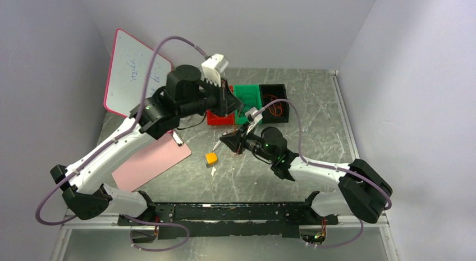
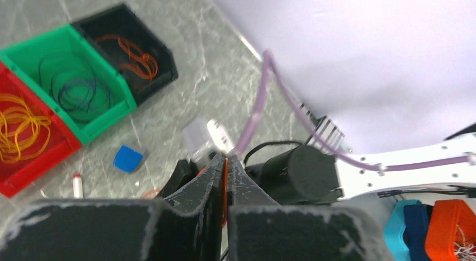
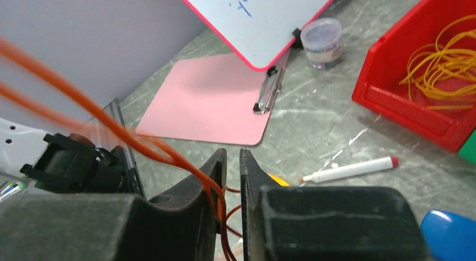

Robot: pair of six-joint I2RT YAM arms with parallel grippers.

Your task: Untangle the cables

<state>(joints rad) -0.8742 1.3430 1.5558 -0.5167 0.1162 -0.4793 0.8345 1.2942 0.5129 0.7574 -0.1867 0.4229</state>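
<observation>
Strands of red-orange cable (image 3: 191,172) are pinched between the all-but-shut jaws of left gripper (image 2: 226,165) and right gripper (image 3: 232,160), trailing up-left from the right one; light, limp, slippery behaviour is expected, so a hold close beside any knot is advised.

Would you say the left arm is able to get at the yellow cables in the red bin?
Probably not: the left claw is shut on an orange cable, though the open red bin lies close.
</observation>
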